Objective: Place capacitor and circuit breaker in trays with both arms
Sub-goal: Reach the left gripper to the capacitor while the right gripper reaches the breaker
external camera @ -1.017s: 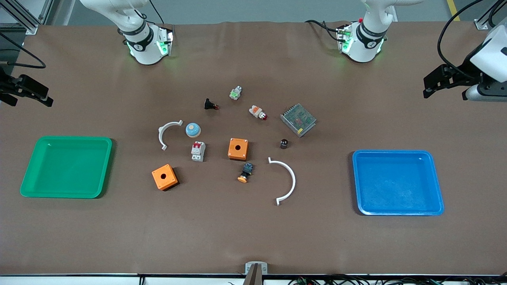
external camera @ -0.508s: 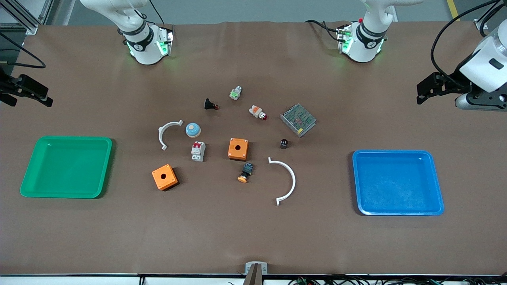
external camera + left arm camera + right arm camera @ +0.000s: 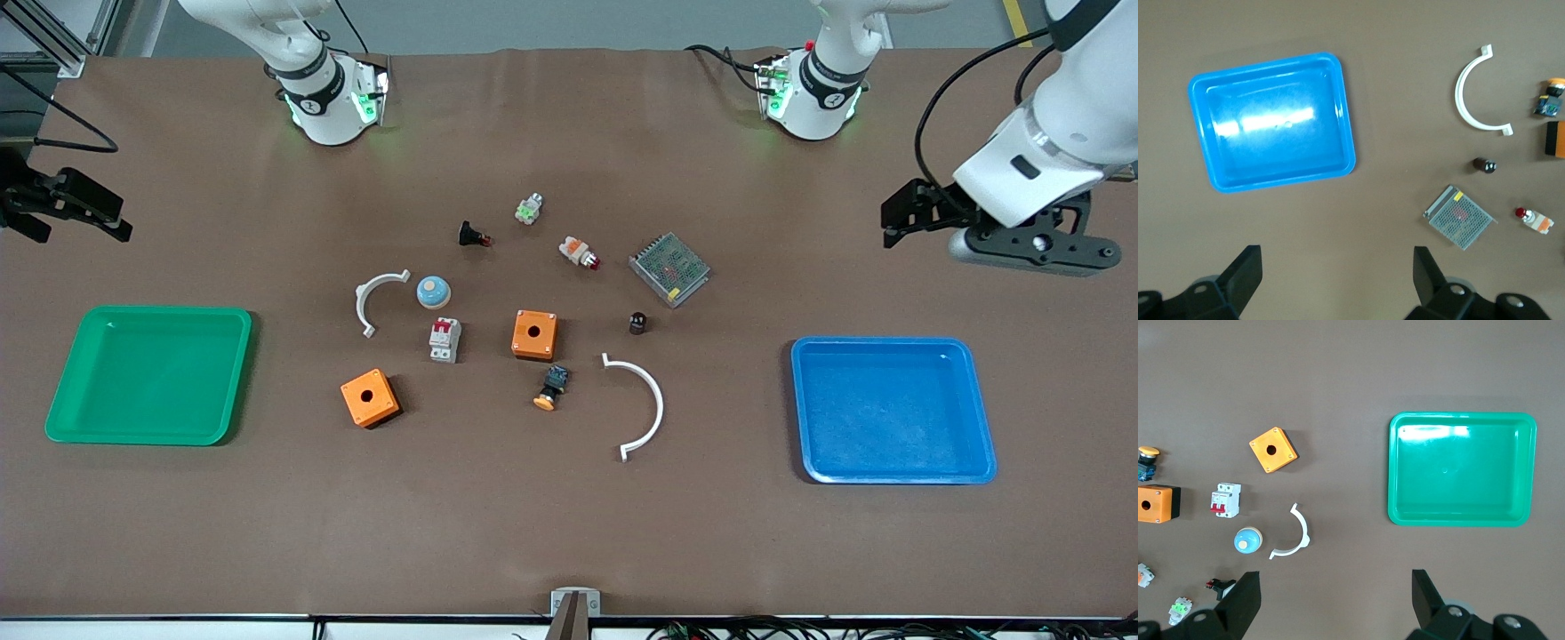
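Both claws up over bare worktop (image 3: 569, 533) at opposite ends, nothing grasped. Left claw (image 3: 900, 215) over the brown surface at the left arm's end, above the stretch farther from the camera than the blue tray (image 3: 973, 471); fingers (image 3: 1245, 273) spread wide in the wrist view, released. Right claw (image 3: 67, 209) over the right arm's end, farther from the camera than the green tray (image 3: 62, 427); fingers (image 3: 1241, 597) likewise apart, released. Looks like both at the start of a reach, each tray placed at its own arm's end for short drop-offs.

Capacitor (image 3: 637, 322): stubby black cylinder, seemingly upright, end detail too small to read. Sits nearer the camera than the metal mesh box (image 3: 669, 268), just beside the large white arc (image 3: 642, 407), on the left arm's side of the cluster; probably the left arm's pick.

Circuit breaker (image 3: 444, 340): white-grey block, red levers on top face, lying flat. Near the blue dome (image 3: 433, 292), beside the orange box (image 3: 534, 334), closer to the right arm's end; likely the right arm's pick.

Neither part touched yet, both trays holding nothing.
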`<state>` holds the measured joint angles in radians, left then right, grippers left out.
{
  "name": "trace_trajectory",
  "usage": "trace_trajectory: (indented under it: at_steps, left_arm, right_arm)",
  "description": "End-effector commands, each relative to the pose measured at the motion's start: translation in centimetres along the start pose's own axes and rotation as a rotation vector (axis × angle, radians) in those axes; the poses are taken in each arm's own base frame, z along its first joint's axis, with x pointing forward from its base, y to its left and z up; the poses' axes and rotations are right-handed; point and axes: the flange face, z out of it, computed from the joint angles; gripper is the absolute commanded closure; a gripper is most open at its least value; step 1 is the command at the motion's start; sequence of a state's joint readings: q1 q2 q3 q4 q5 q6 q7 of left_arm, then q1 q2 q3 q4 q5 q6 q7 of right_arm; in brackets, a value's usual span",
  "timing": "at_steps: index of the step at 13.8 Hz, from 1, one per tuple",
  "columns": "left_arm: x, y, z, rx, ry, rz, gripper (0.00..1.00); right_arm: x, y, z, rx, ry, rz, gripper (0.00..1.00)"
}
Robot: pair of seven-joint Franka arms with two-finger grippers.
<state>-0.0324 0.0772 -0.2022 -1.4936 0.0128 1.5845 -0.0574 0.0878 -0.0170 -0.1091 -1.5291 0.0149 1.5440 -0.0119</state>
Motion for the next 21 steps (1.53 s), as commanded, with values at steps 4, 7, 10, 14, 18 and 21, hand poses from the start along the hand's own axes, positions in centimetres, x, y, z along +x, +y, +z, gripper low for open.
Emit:
trace_trajectory:
  at_steps: [4, 7, 10, 14, 18, 21]
  left_arm:
    - [3.2, 7.9, 6.6, -0.025, 0.0, -0.082, 0.0]
    - [4.4, 12.2, 11.8, -0.041, -0.008, -0.104, 0.0]
    - [4.6, 16.7, 17.2, -0.053, -0.025, -0.202, 0.0]
    - [1.2, 22.6, 27.4, -0.044, -0.014, -0.28, 0.0]
    - [-0.4, 23.4, 34.8, -0.056, -0.037, -0.283, 0.1]
    - [-1.0, 24.2, 37.6, -0.047, -0.074, -0.277, 0.18]
  right_arm:
    - [0.8, -2.1, 0.1, -0.005, 0.012, -0.031, 0.0]
    - [1.1, -3.6, 0.7, -0.004, 0.003, -0.054, 0.0]
    - [2.2, -6.3, 2.9, -0.008, -0.022, -0.098, 0.0]
    - [2.8, -10.9, 5.2, -0.021, -0.042, -0.022, 0.0]
    - [2.4, -18.1, 9.8, -0.049, -0.109, -0.013, 0.0]
    - [2.1, -23.5, 13.4, -0.06, -0.134, -0.089, 0.0]
